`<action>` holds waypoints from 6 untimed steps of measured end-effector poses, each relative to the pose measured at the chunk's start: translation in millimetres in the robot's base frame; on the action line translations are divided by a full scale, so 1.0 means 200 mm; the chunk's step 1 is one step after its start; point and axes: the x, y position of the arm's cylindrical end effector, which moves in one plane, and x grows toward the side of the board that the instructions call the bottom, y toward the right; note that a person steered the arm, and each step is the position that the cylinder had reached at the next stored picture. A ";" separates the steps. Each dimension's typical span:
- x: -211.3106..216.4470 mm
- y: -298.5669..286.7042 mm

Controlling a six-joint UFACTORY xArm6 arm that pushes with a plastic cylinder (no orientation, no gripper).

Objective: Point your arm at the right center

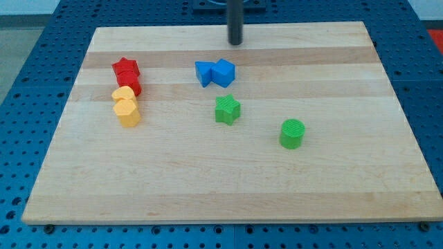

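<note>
Our tip sits at the board's top edge, about mid-width, touching no block. No fingers on this rig, just a bare rod, so nothing to open or clamp.

Nearest are the two blue blocks, touching each other, below and slightly to the view's left of the tip. Green star is lower, green cylinder lower and to the right. Red star w/ a red block and two yellow blocks stack up at the left.

Target is the right center: bare board near the right edge, mid-height, well apart from the tip. We judge the move not begun. A straight diagonal path down-right looks clear, as the cylinder sits lower and further left of it.
</note>
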 end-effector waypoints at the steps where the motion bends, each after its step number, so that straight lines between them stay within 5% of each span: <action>1: 0.00 0.03; 2: -0.05 0.07; 4: -0.01 0.86; 6: 0.79 1.27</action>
